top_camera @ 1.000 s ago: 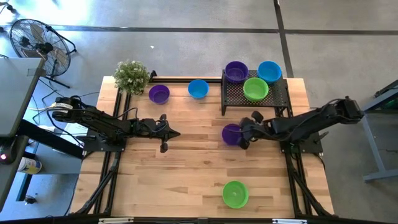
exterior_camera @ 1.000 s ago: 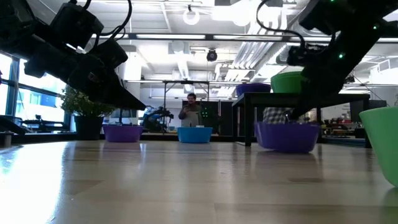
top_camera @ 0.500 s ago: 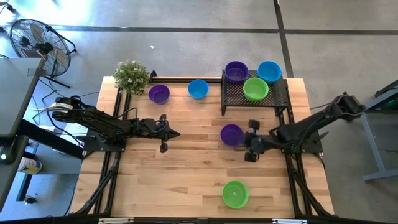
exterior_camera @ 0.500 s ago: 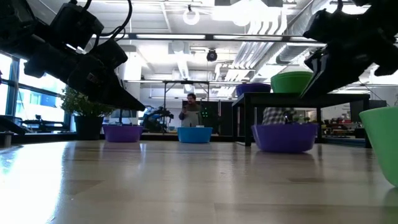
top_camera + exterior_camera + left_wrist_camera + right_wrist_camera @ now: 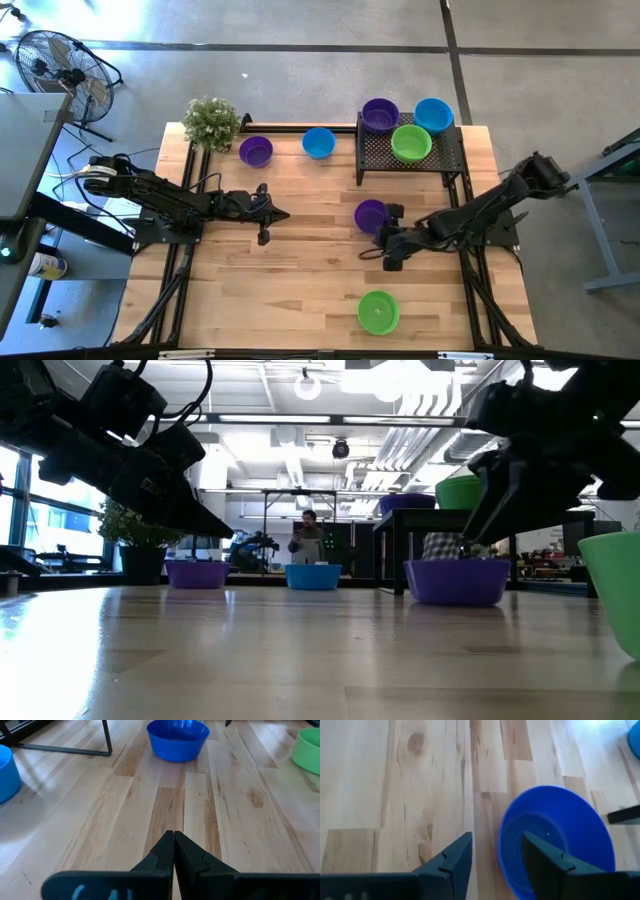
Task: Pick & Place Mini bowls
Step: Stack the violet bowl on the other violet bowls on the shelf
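Observation:
A purple mini bowl point(image 5: 370, 214) point(image 5: 555, 840) stands on its base on the table, right of the middle. My right gripper point(image 5: 387, 248) point(image 5: 497, 855) hovers open just beyond the bowl's near right side, slanting down. One finger shows over the bowl, the other over bare wood, and neither touches it. My left gripper point(image 5: 265, 215) point(image 5: 174, 837) waits shut above the table's left half. A green bowl point(image 5: 378, 312) sits near the front edge. A purple bowl point(image 5: 256, 151) and a blue bowl point(image 5: 318, 142) sit at the back.
A black mesh tray point(image 5: 445, 160) on legs at the back right carries a purple point(image 5: 380, 116), a blue point(image 5: 433, 115) and a green bowl point(image 5: 410, 143). A potted plant point(image 5: 211, 122) stands at the back left corner. Bare wood lies between the two arms.
My right gripper has drawn away from the purple bowl's right rim, swung toward the table's near edge and rolled; it now stands off the bowl's near right side. The bowl stays standing on the table.

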You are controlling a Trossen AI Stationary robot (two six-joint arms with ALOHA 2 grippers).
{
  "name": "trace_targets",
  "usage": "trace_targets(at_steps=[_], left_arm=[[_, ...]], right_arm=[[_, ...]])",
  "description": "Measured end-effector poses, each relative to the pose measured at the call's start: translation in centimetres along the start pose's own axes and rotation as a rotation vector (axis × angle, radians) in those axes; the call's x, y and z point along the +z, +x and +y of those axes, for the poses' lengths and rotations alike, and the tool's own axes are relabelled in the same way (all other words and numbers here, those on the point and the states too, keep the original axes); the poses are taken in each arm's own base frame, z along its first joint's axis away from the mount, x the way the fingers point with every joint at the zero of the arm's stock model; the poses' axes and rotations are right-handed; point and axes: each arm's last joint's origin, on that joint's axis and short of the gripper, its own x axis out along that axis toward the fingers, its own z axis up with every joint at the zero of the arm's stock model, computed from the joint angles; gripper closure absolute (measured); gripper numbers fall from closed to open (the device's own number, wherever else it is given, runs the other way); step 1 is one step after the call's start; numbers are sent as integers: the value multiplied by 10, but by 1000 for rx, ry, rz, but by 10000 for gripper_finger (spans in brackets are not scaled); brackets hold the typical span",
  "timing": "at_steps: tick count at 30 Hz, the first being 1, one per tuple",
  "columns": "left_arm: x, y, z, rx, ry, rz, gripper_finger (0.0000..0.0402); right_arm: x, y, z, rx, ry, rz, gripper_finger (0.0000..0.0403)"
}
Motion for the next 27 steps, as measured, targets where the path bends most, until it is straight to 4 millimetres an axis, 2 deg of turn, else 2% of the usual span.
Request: trace_targets(at_steps=[3,7,10,14,19,24,27], left_arm=[[0,0,0,-2,0,1,401],[0,0,0,-15,0,3,401],[-1,0,0,-15,1,6,401],[-1,0,0,-16,1,9,401],[-1,0,0,-18,1,10,401],[-1,0,0,-18,1,9,401],[-1,0,0,-18,1,9,401]], right_arm=[[4,10,2,-36,-55,63,241],[3,26,0,-60,-76,135,253],[1,33,-1,-50,-80,161,276],[-1,39,-5,-64,-76,186,325],[1,36,-5,-83,-116,169,394],[8,22,-1,-65,-145,128,393],[21,8,4,-38,-150,76,400]])
